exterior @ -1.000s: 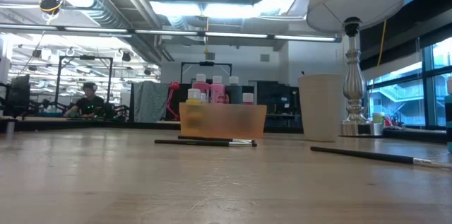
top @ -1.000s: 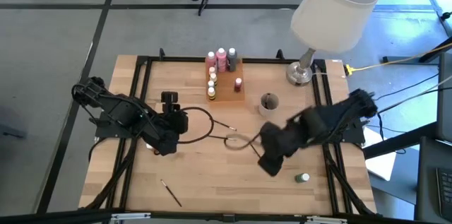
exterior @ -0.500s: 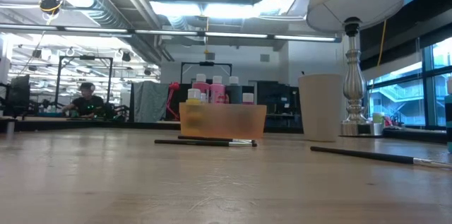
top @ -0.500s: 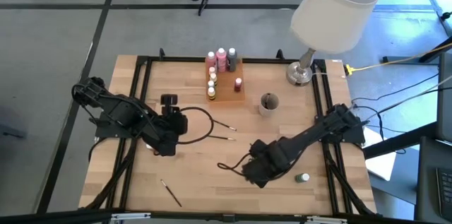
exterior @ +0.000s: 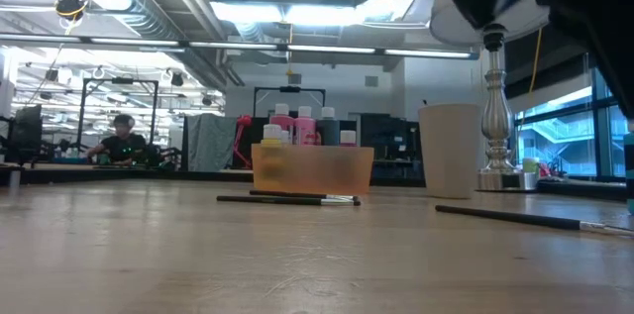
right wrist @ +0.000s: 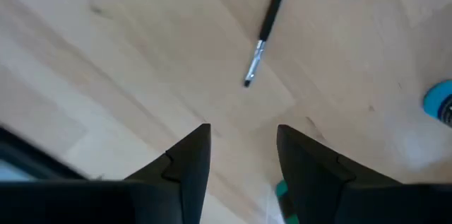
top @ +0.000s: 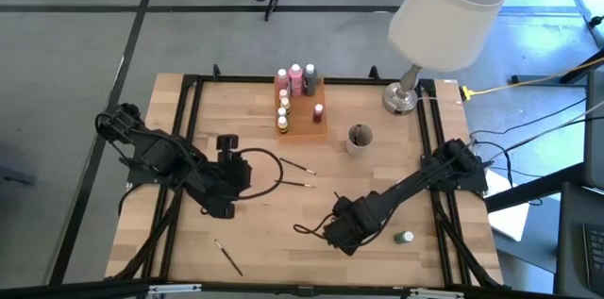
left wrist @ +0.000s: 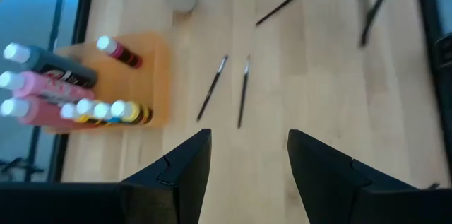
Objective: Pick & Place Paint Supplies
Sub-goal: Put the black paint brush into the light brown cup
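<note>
Pale wooden table: thin dark paintbrush with silvery ferrule lies ahead of right gripper, fingers parted, empty. Left gripper hovers open too.

The table is topped with pale wood planks, smooth and faintly sheened, and is edged by a black metal frame. The tray is showing as translucent orange plastic, frosted rather than clear. The paint bottles are looking like glossy plastic with white caps. The lamp base is seen as polished silvery metal — its shade is looking like matt off-white cloth. The cup is appearing matt and pale. Both gripper fingers are shown in matt black plastic; the paintbrushes are being seen with dark glossy handles.
</note>
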Tool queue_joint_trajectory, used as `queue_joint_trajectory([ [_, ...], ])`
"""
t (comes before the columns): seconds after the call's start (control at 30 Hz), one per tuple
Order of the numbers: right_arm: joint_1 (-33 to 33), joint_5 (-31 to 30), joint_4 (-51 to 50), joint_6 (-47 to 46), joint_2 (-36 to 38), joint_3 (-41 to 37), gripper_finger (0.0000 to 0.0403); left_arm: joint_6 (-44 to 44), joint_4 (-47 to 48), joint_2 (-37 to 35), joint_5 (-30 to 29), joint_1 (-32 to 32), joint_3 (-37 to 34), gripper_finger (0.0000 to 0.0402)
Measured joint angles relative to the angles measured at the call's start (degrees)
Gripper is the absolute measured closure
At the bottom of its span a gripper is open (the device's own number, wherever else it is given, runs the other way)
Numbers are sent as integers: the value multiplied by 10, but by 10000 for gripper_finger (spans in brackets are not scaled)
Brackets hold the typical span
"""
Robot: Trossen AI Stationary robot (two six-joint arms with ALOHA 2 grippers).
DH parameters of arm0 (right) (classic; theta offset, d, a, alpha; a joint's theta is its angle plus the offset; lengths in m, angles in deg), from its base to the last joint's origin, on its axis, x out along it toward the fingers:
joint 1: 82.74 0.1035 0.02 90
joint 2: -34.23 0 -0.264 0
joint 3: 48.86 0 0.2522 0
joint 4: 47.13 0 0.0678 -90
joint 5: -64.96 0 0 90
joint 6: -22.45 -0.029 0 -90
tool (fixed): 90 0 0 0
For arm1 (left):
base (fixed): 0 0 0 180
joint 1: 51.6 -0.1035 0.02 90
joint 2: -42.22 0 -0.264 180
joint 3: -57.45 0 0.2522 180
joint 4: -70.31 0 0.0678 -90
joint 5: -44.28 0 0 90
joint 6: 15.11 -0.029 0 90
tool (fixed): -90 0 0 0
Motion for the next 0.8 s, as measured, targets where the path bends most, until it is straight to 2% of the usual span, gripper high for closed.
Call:
queue_joint_trajectory([
  [0.37,27,-7,93,-70,0,-84,235,7,-32,0,18,4,0,217],
  [0.63,24,-33,130,-71,0,-104,235,6,-39,0,15,4,0,217],
  [0.8,19,-27,148,-71,0,-132,235,5,-38,0,14,3,0,217],
])
